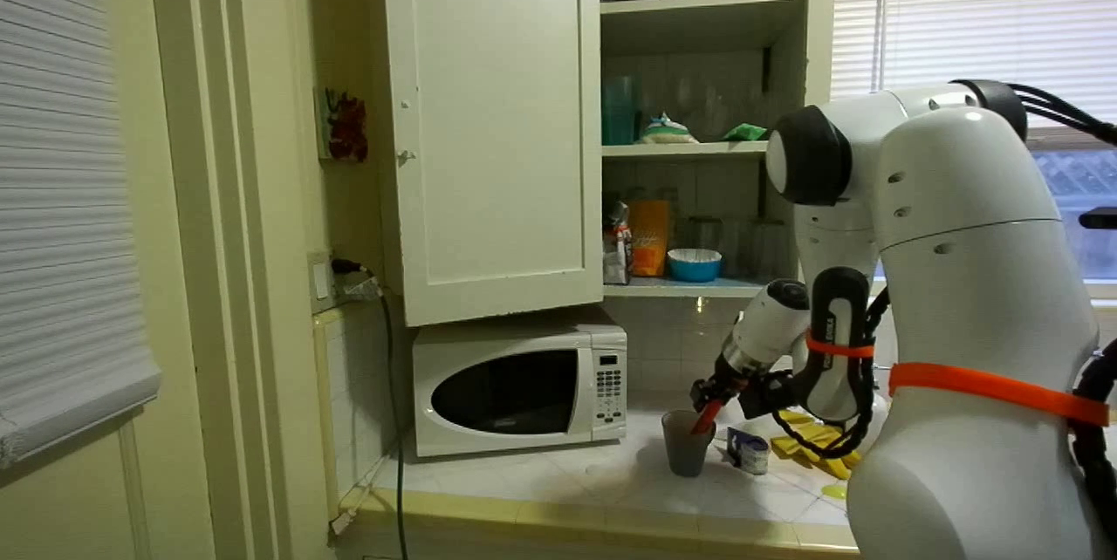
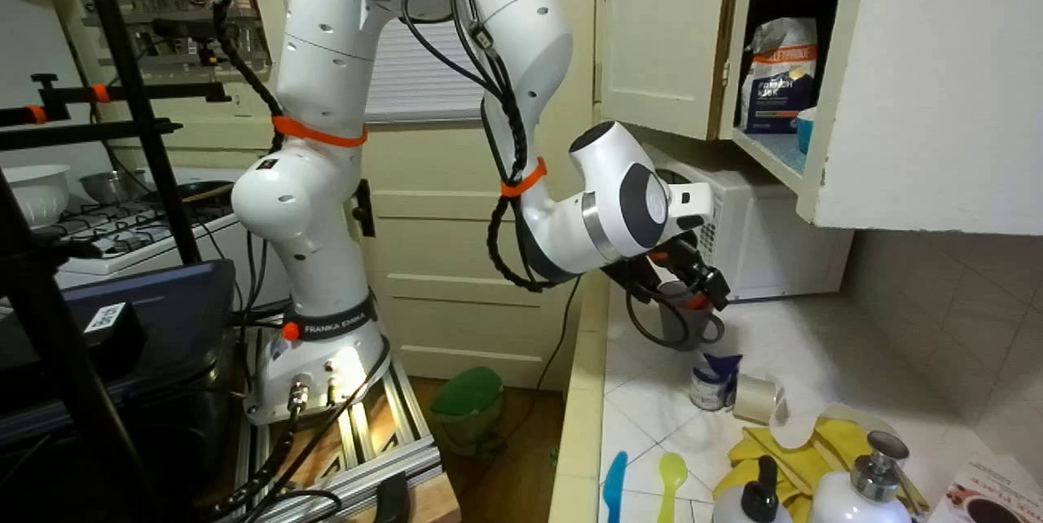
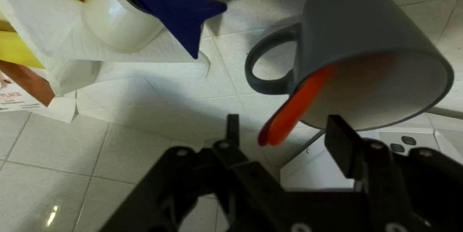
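My gripper (image 3: 284,131) stands with jaws apart, either side of the orange utensil (image 3: 299,104) (lower end hidden) leaning in the grey mug (image 3: 347,26). I judge this a grasp line-up; next calls for closing squarely on the utensil.

Counter (image 2: 803,340): white tile, yellowish rim (image 1: 558,521) | microwave (image 1: 506,394) at one end | mug (image 3: 358,22), upright near it | blue-and-white can (image 2: 709,390) | pale cup (image 2: 755,398) just beside the can | yellow cloth (image 2: 763,455), rumpled | blue knife (image 2: 615,486) and green spoon (image 2: 671,481), flat, side by side near the rim | printed box (image 2: 990,498), partly out of frame
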{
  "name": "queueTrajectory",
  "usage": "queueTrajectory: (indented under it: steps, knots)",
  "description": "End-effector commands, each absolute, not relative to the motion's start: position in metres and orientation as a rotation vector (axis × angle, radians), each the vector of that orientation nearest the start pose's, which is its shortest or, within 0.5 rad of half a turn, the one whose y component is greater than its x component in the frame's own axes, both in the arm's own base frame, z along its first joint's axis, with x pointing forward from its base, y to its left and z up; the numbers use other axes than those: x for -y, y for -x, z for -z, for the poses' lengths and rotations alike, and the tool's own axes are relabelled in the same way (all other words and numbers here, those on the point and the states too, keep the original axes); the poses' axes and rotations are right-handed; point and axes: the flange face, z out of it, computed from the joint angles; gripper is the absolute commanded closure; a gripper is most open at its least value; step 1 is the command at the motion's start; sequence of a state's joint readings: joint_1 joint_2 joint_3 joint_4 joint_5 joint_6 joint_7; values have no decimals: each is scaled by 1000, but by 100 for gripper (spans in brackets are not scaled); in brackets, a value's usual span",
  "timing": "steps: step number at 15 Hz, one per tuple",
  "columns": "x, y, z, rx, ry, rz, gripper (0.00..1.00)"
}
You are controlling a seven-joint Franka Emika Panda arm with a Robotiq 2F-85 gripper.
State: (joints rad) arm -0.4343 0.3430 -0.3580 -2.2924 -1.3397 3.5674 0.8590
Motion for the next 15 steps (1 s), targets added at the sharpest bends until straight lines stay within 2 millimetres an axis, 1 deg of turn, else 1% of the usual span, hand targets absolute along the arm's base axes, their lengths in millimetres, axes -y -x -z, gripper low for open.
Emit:
queueTrajectory:
  steps: [1, 4, 5, 6, 7, 8, 10, 14, 15]
  knots:
    - [267, -438, -257, -201, 3052, 1056, 69]
    - [266, -439, -256, -203, 3054, 1050, 91]
    - [266, -440, -259, -206, 3050, 1063, 95]
    - [266, -441, -260, -205, 3048, 1068, 94]
    - [266, -442, -263, -205, 3039, 1080, 96]
    - [266, -442, -264, -207, 3040, 1083, 94]
    - [265, -443, -268, -218, 3027, 1097, 98]
    - [266, -443, -269, -229, 3022, 1102, 96]
    - [265, -442, -269, -234, 3024, 1098, 91]
